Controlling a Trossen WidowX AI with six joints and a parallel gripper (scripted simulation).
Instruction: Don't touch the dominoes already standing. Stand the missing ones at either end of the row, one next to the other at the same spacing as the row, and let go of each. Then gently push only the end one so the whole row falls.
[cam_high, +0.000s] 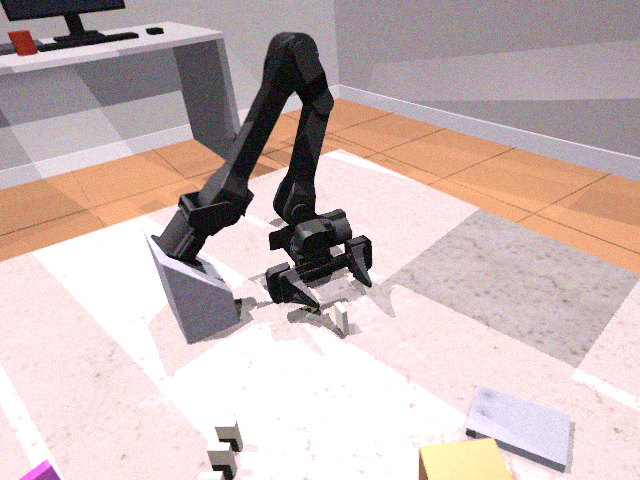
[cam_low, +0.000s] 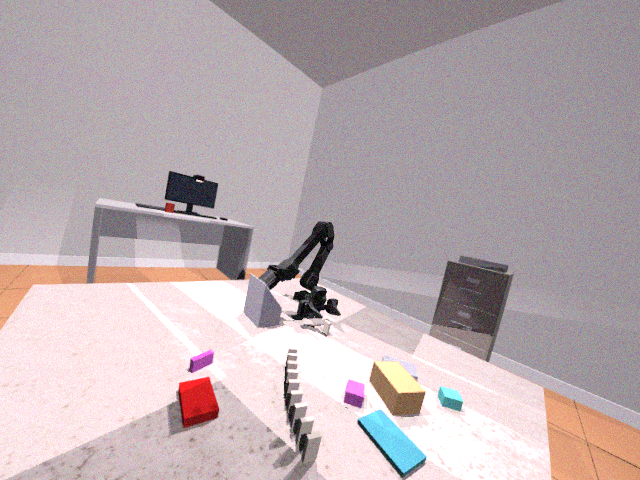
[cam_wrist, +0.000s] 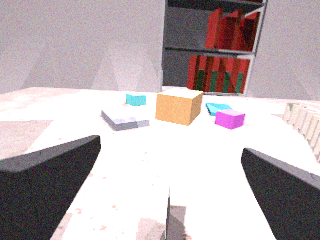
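Observation:
My gripper (cam_high: 343, 296) (cam_low: 325, 314) (cam_wrist: 170, 148) is open, its fingers spread wide just above the table. A loose white domino (cam_high: 340, 319) (cam_low: 327, 327) stands upright just ahead of the fingertips, in the gap between them, and neither finger seems to touch it. In the wrist view it is seen edge-on at the bottom middle, its lower part cut off. The row of standing dominoes (cam_high: 221, 454) (cam_low: 311, 448) (cam_wrist: 301, 118) is well away from the gripper, upright and slightly curved in the exterior view. Its near part is cut off in the top view.
Beyond the row on one side are an orange block (cam_high: 465, 459) (cam_low: 395, 384) (cam_wrist: 170, 106), a grey-blue slab (cam_high: 522, 423), a purple cube (cam_low: 354, 393) (cam_wrist: 229, 119), a cyan slab (cam_low: 391, 441) and a teal block (cam_low: 450, 398). On the other are a red block (cam_low: 198, 401) and a purple bar (cam_low: 201, 360).

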